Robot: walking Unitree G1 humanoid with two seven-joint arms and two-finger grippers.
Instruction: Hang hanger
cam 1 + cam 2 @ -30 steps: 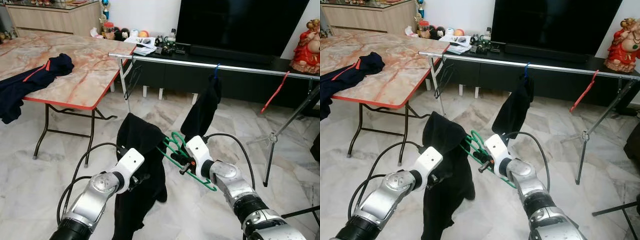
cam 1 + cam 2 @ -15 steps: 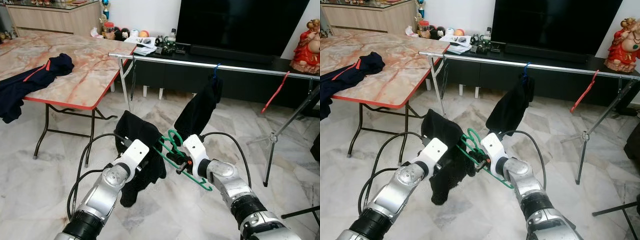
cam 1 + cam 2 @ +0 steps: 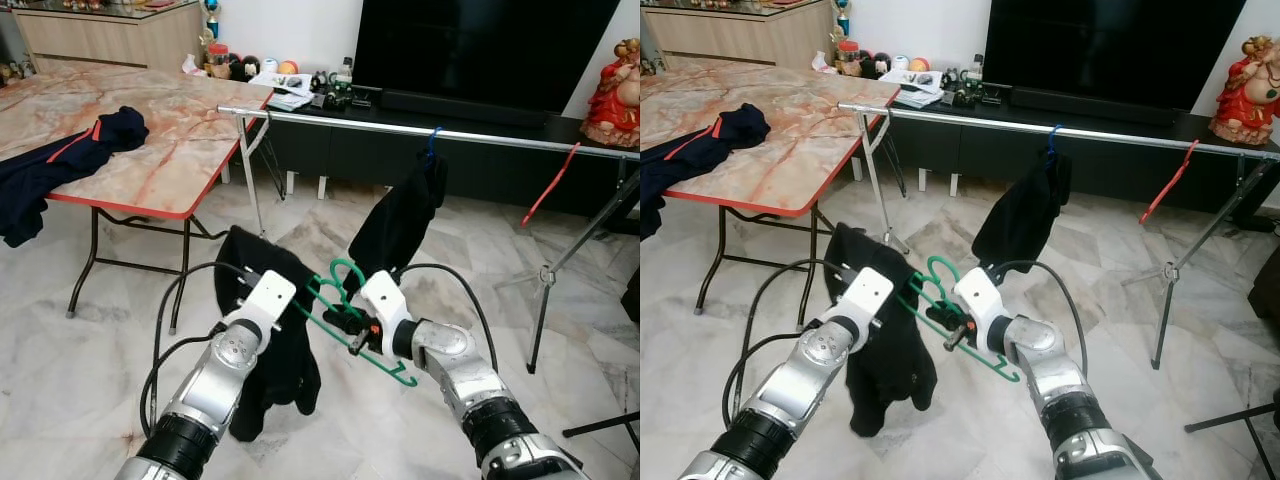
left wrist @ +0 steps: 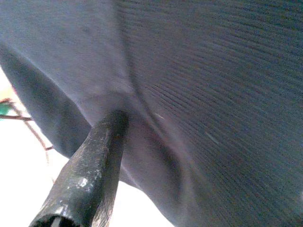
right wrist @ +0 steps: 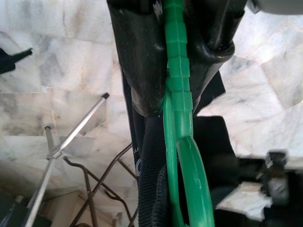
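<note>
Left eye view: in the lower centre of the frame, the right hand [image 3: 345, 325] is clamped on a green hanger [image 3: 352, 305], whose hook rises at mid-frame. Just left of it, the left hand [image 3: 243, 300] is buried in a black garment [image 3: 268, 350] draped on the hanger; whether it grips, I cannot tell. Across the upper frame runs a metal rail [image 3: 480, 135].

Left wrist view: one finger [image 4: 90, 175] presses into dark cloth.

Right wrist view: both fingers [image 5: 142, 71] pinch the hanger's green bar.
</note>
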